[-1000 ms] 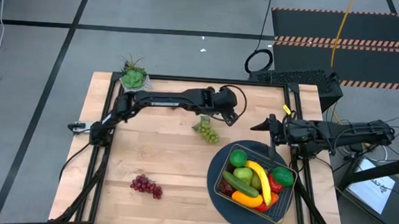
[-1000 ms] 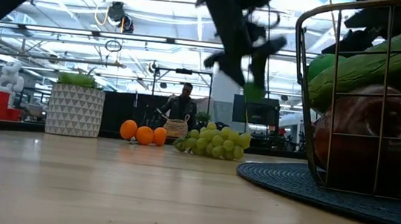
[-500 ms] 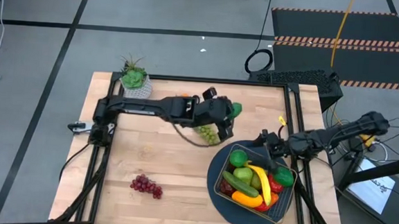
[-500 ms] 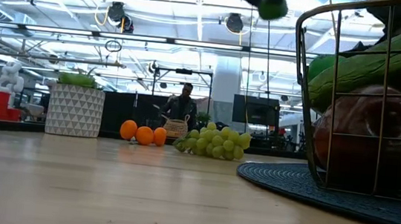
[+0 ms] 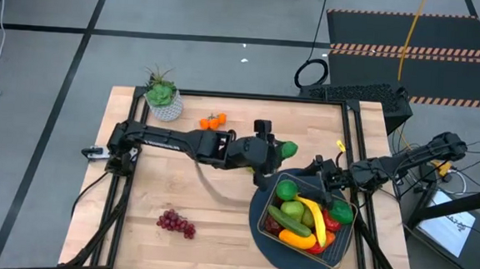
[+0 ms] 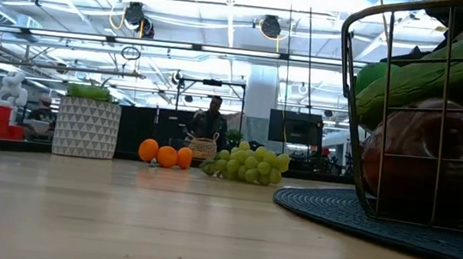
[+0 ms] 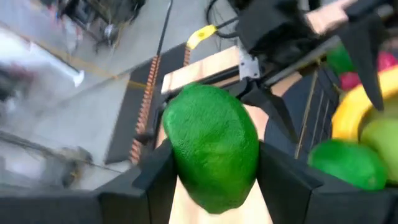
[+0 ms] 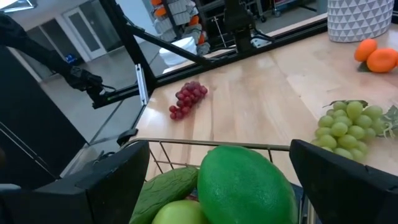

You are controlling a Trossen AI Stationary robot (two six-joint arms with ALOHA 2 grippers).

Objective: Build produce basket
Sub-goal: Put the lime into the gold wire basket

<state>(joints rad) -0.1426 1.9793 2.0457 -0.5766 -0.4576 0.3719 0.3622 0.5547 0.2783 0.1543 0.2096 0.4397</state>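
My left gripper (image 5: 281, 149) reaches across from the table's left and is shut on a green pebbled lime (image 5: 288, 149), which fills the left wrist view (image 7: 211, 146). It hangs over the table just beyond the basket's far corner. The dark wire basket (image 5: 261, 224) holds a banana (image 5: 314, 218), limes, a cucumber and red fruit. My right gripper (image 5: 319, 171) hovers open by the basket's far rim (image 8: 205, 144). Green grapes (image 8: 345, 124) lie on the table, hidden under my left arm in the high view. My left gripper pinches the lime between its two fingers (image 7: 283, 186), one on each flank of the fruit's middle (image 7: 249, 162). The fingers come at it roughly level from the table's left. The lime is lifted clear of the table and sticks out past the fingertips toward the basket.
The basket sits on a round dark blue mat (image 5: 255, 198) at the near right. Three oranges (image 5: 213, 122) and a potted plant (image 5: 164, 97) stand at the far side. Purple grapes (image 5: 176, 223) lie near the near left. Bare wood spans the table's middle.
My left gripper has risen from beside the green grapes with the lime and swung toward the table's near edge, toward the basket, leaving the low view at its top. My right gripper has drawn back toward the near edge, to the basket's far rim.
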